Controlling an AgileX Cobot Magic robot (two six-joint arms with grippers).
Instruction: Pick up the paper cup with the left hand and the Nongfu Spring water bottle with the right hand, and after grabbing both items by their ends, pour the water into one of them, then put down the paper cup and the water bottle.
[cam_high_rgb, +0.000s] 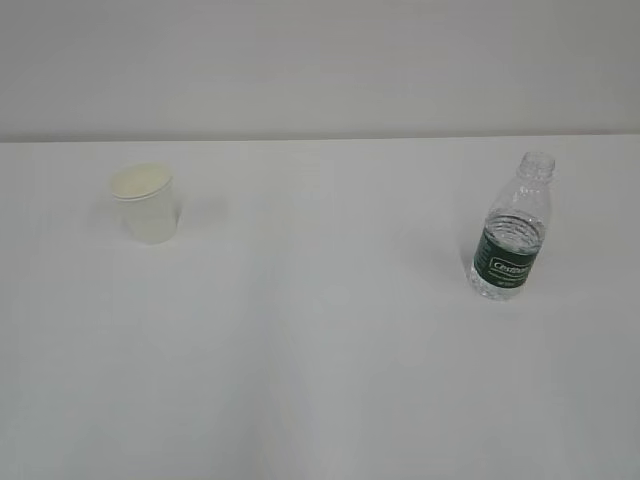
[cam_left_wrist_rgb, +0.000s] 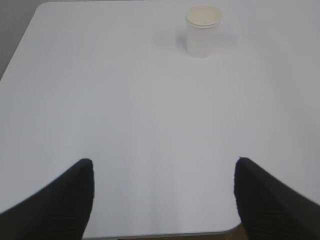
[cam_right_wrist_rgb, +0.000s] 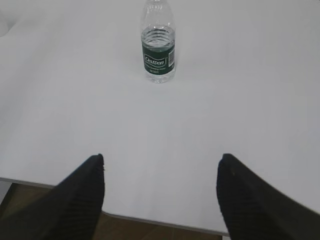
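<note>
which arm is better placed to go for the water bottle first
Right. The water bottle stands upright straight ahead of the open right gripper; the left gripper faces the paper cup instead.

A white table (cam_high_rgb: 320, 350) carries only two obstacles: a paper cup (cam_high_rgb: 146, 203) standing far left and a water bottle (cam_high_rgb: 512, 228) standing upright at the right, well apart with bare surface between them. In the left wrist view, the left gripper (cam_left_wrist_rgb: 162, 200), jaws wide, has bare tabletop all the way to the cup. In the right wrist view, the right gripper (cam_right_wrist_rgb: 160, 192), also spread, faces bare tabletop up to the bottle.
</note>
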